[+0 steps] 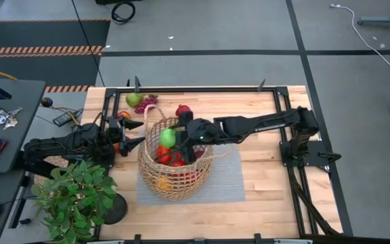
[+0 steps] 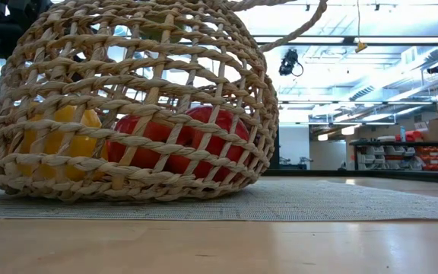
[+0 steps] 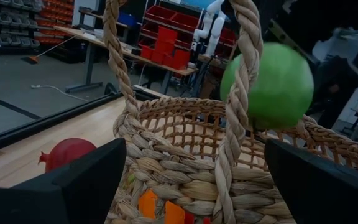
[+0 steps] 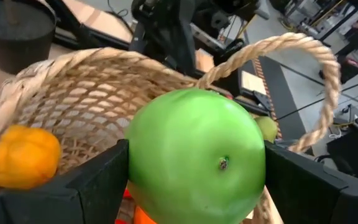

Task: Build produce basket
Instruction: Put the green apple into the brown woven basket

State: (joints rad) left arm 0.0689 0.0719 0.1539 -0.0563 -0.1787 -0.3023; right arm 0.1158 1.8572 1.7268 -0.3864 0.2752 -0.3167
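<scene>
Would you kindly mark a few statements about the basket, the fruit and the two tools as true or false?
1. The right tool grips a green apple above the basket. True.
2. The left tool is shut on the basket's handle. False: it is open, with the handle standing between its fingers.
3. The basket holds no fruit yet. False: red pieces and a yellow one lie inside.
4. A pear and grapes lie on the table, outside the basket. True.
5. The basket stands on a grey mat. True.
6. The potted plant is inside the basket. False: it stands at the table's corner.
</scene>
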